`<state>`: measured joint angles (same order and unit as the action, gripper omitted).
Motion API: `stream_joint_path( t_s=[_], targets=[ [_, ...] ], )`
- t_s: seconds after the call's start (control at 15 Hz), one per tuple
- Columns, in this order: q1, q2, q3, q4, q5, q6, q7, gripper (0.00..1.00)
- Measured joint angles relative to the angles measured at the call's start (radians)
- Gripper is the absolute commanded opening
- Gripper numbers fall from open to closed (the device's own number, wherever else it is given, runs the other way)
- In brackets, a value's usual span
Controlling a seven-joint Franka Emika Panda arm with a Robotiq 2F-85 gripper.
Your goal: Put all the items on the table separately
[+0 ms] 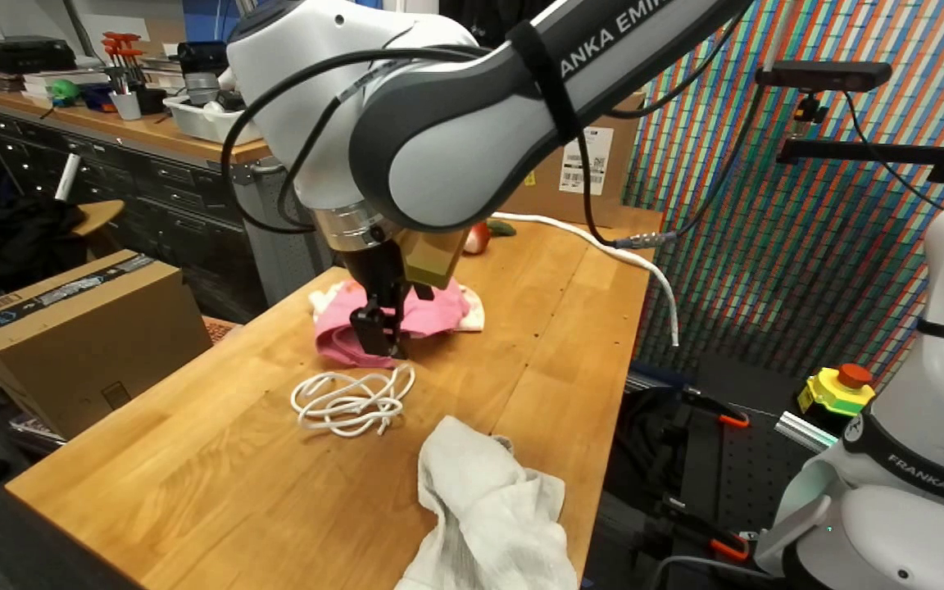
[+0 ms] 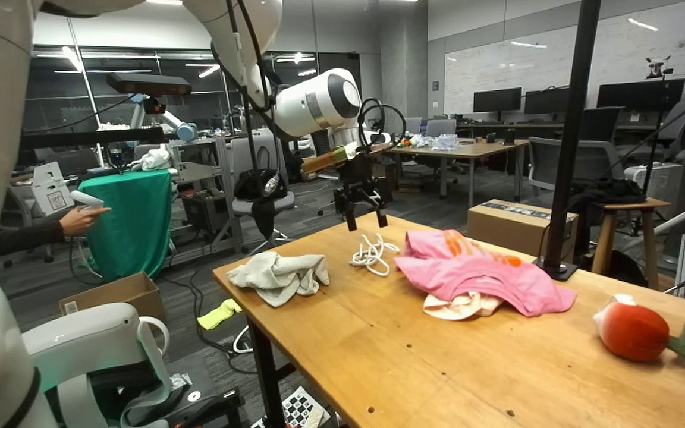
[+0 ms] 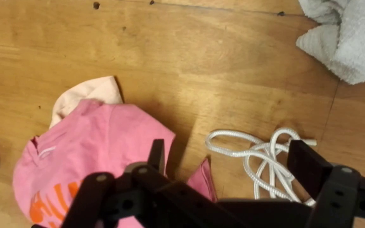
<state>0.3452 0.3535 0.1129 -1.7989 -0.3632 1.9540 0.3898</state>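
My gripper is open and empty above the table. It also shows in both exterior views. A coiled white cord lies below and between the fingers; it also shows in the exterior views. A pink shirt with orange print lies crumpled beside the cord, partly under the left finger in the wrist view. A peach cloth sticks out from beneath it. A grey towel lies apart, near a table end. A red plush flower lies beyond the shirt.
The wooden table carries a black pole clamped at one edge. A cardboard box stands at the far end. A white cable runs along the table and hangs over its edge. The base of my arm stands beside the table.
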Motion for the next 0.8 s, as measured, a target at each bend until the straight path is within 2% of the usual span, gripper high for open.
stream_joint_path(
  t_s=[0.8],
  targets=[
    [-0.023, 0.151, -0.056, 0.22, -0.044, 0.0, -0.038, 1.0]
  ],
)
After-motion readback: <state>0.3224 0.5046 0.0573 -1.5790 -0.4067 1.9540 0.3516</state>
